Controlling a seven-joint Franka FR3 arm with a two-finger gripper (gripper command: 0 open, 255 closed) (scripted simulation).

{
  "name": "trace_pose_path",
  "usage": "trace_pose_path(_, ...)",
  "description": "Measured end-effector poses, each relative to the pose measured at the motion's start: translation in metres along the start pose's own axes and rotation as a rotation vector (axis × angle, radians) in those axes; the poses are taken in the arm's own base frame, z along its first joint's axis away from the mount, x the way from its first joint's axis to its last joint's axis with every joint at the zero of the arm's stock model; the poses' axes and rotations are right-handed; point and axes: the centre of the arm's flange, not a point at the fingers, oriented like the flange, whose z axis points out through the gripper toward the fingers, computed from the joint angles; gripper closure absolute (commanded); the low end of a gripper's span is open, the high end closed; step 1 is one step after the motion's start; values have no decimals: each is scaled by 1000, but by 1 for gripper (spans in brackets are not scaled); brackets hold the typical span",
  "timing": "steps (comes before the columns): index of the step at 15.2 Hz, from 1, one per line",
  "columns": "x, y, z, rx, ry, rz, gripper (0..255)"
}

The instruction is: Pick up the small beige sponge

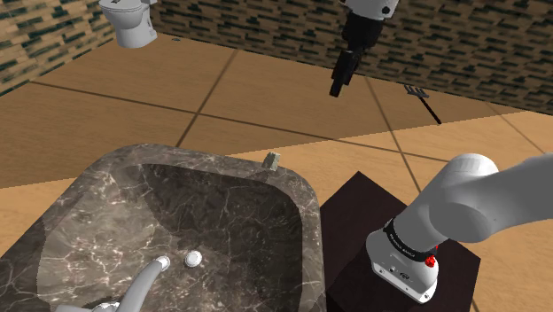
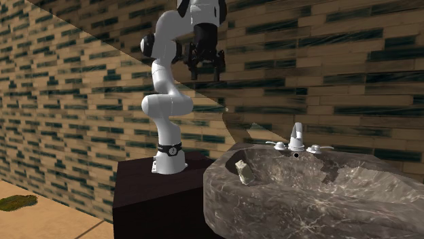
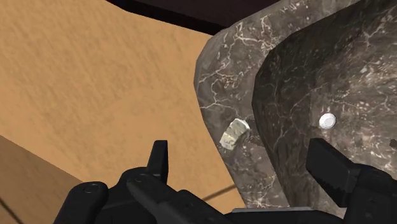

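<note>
My pincer [image 3: 242, 153] hangs wide open, high above the dark, white-veined marble sink [image 3: 222, 76]. The small pale sponge [image 3: 233, 132], a mottled blocky lump, sits on the sink's broad rim, on the side near my stand [image 1: 354, 208].

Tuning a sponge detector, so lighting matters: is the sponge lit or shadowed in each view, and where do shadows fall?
Shoulder view: sponge lit on the rim of the sink, its basin shaded. Second exterior view: sponge pale against dim marble; a slanted shadow edge crosses the brick wall. Wrist view: sponge bright on the rim, ahead of the open gripper.
</note>
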Motion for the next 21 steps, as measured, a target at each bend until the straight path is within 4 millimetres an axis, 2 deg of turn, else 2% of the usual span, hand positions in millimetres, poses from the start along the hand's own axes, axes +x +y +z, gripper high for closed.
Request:
trace_pose_path(9,92,-13,99,38,-145,-103,0)
trace_pose_path(17,157,-33,194,71,-275,-195,0)
trace_pose_path(19,168,-40,219,79,-305,-216,0)
trace_pose_path(21,170,-41,234,82,-316,-223,0)
